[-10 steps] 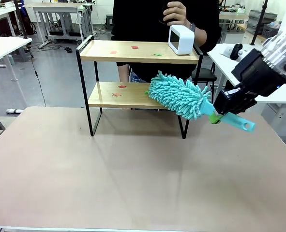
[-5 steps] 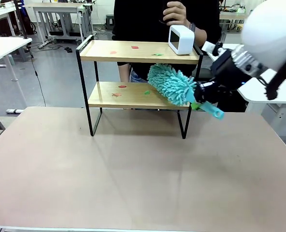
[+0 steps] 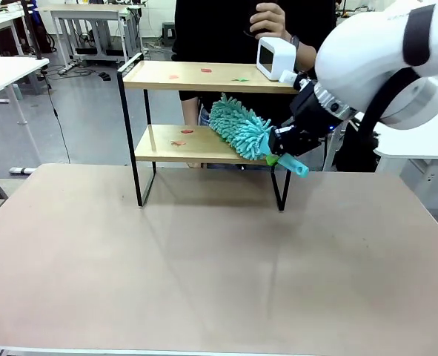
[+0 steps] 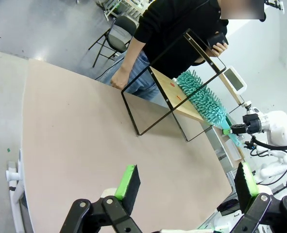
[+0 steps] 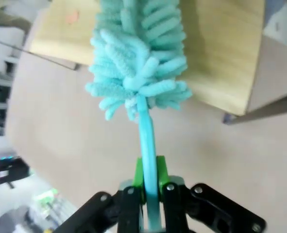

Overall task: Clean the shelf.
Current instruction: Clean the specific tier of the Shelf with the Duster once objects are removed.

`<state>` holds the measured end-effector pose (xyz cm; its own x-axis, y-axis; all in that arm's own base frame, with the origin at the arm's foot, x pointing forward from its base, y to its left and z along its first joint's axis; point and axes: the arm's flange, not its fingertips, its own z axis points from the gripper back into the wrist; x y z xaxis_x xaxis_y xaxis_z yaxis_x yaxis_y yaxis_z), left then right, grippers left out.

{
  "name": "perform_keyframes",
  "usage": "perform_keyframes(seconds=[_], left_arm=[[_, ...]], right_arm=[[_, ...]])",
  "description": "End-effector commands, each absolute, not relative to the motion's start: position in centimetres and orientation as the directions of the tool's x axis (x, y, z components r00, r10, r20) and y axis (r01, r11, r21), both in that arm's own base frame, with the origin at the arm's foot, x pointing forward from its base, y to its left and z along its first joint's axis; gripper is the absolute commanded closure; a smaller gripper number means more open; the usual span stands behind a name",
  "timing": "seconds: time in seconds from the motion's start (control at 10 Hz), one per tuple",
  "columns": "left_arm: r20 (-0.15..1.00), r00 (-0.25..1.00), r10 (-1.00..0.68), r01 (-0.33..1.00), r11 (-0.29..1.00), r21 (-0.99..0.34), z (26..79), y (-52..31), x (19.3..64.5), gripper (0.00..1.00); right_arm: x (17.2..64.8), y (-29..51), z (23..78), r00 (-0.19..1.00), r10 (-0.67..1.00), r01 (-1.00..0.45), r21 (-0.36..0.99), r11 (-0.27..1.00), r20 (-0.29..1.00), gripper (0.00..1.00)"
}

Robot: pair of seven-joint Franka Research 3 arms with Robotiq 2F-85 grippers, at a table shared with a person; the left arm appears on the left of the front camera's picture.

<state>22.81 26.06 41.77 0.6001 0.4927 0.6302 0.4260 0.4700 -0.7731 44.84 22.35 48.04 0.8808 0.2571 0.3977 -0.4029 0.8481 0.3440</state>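
Right fingers are clamping the duster handle, its head reaching in between the shelf boards. Shelf is standing far back on the tabletop. Left fingers are hanging wide apart, empty.

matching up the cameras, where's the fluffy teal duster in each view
Front view: the fluffy teal microfibre duster sits right of centre, between the tiers.
Left wrist view: upper right, far off.
Right wrist view: top centre, handle clamped in the right tool.
Shared landmark: the two-tier light wooden shelf with black metal frame.
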Motion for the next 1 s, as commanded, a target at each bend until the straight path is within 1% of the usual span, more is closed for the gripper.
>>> perform_keyframes(seconds=[0.0,0.2,0.5,0.7,0.9], left_arm=[[0.649,0.575,0.498,0.449,0.471,-0.759,42.0,25.9,23.0,0.00],[0.649,0.575,0.498,0.449,0.471,-0.759,42.0,25.9,23.0,0.00],[0.649,0.575,0.498,0.449,0.471,-0.759,42.0,25.9,23.0,0.00],[0.649,0.575,0.498,0.449,0.471,-0.759,42.0,25.9,23.0,0.00],[0.649,0.575,0.498,0.449,0.471,-0.759,42.0,25.9,23.0,0.00]], right_arm=[[45.7,24.3,47.4,0.864,0.265,-0.427,0.344,0.836,0.427,0.88],[45.9,25.5,46.6,0.862,0.310,-0.458,0.354,0.815,0.401,0.88],[45.3,26.2,46.6,0.852,0.338,-0.486,0.364,0.795,0.400,0.88],[44.8,26.4,46.6,0.846,0.365,-0.513,0.407,0.756,0.389,0.88],[44.3,26.3,46.9,0.818,0.415,-0.563,0.408,0.719,0.397,0.88]])
